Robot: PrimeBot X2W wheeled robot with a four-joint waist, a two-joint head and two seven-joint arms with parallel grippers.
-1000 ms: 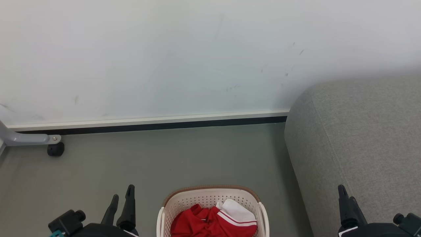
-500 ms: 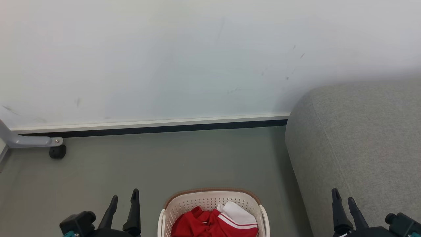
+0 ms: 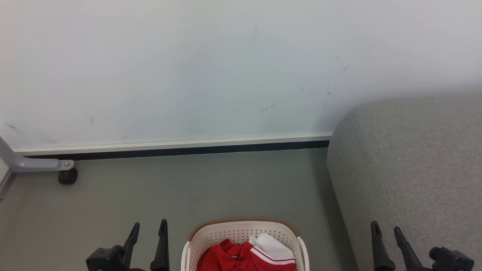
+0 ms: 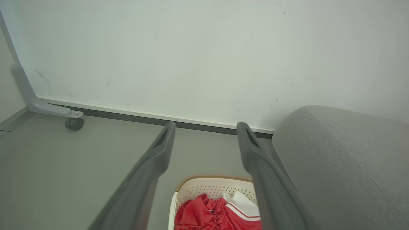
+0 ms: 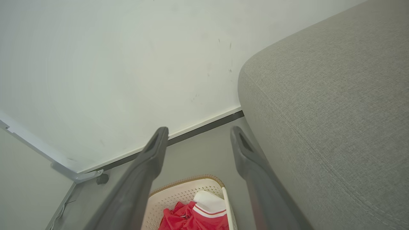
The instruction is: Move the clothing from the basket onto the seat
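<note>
home-like living-room corner: grey sofa [image 3: 414, 169], laundry basket [image 3: 226, 235], white wall [image 3: 188, 75], castor [image 3: 67, 176], grey floor [image 3: 188, 188].

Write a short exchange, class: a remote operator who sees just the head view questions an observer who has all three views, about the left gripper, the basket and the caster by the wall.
Operator: The left gripper stands open at my lower edge. Where does it point?
Observer: Its wrist view looks along the fingers at the base of the wall. The basket with the clothing lies lower, between the two fingers.
Operator: What is that caster part of?
Observer: The left wrist view shows its grey foot joined to a grey post that rises along the wall's left edge.
</note>
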